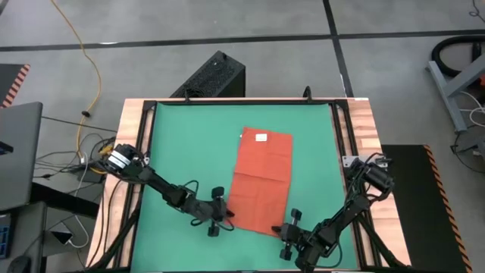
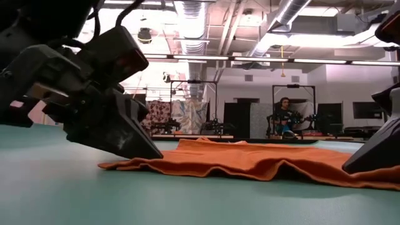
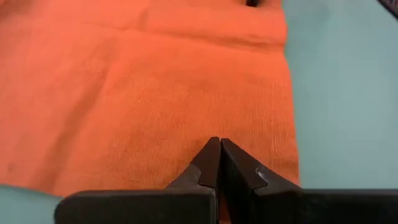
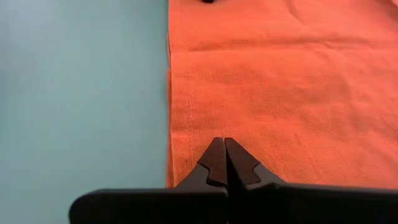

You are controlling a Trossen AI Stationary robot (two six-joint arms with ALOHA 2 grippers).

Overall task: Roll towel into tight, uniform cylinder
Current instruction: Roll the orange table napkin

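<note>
Both grippers are pinching the near edge of the towel [image 1: 261,180], which is lying flat and folded long on the green mat [image 1: 174,144], centre of the high view. Left gripper [image 1: 227,215] is sitting closed at the towel's lower-left corner; right gripper [image 1: 279,229] is sitting closed at its lower-right corner. A black box [image 1: 214,76] is standing beyond the mat's top edge, a yellow cable [image 1: 85,61] is trailing upper left, and a seated person [image 2: 285,117] is showing far behind in the low view.
</note>
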